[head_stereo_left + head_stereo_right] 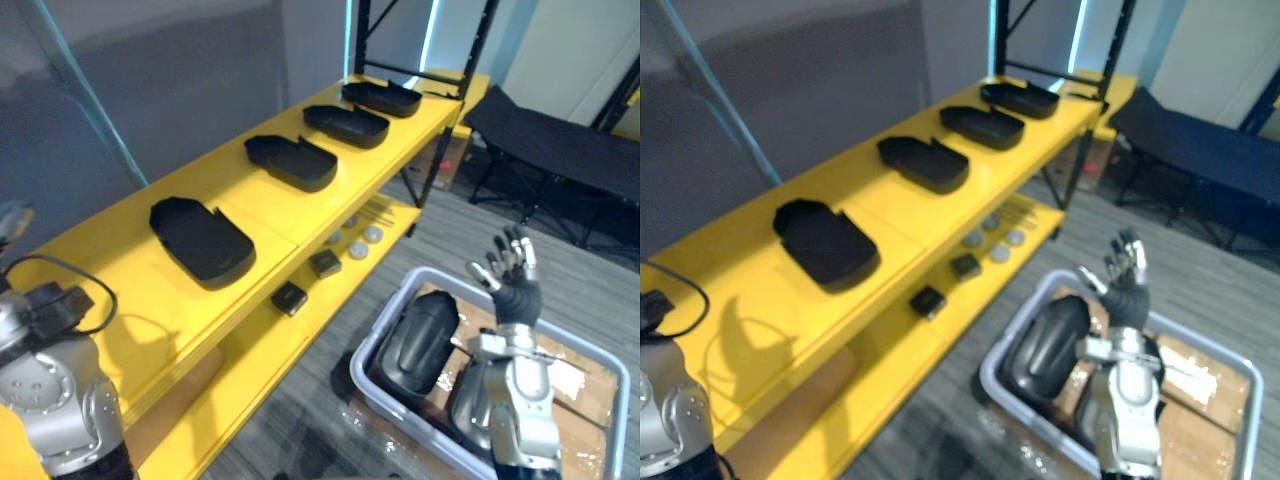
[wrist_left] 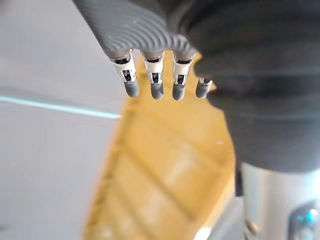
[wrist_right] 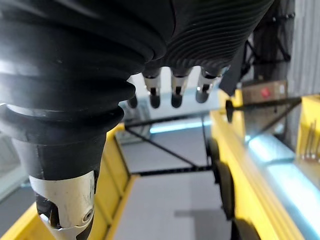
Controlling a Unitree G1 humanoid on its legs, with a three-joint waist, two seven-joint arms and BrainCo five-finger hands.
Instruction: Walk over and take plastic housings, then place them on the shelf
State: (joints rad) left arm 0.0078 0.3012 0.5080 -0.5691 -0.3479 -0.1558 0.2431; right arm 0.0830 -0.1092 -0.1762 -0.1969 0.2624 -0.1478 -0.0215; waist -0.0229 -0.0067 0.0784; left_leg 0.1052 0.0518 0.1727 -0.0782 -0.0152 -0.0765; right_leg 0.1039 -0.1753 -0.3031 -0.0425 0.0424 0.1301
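Your head's two eyes look down on the same yellow shelf (image 1: 100,275) and grey bin (image 1: 372,338). The wrist cameras sit close behind the left hand (image 2: 156,85) and right hand (image 3: 176,95), facing that shelf.

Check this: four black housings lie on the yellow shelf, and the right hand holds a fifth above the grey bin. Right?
No. The right hand holds nothing: the left eye view shows its fingers spread open above the grey bin. The four housings do lie on the yellow shelf.

Markings entry: I can read no text, label or number on the yellow metal shelf (image 1: 110,285), black plastic housings (image 1: 200,240) or grey plastic bin (image 1: 440,272).
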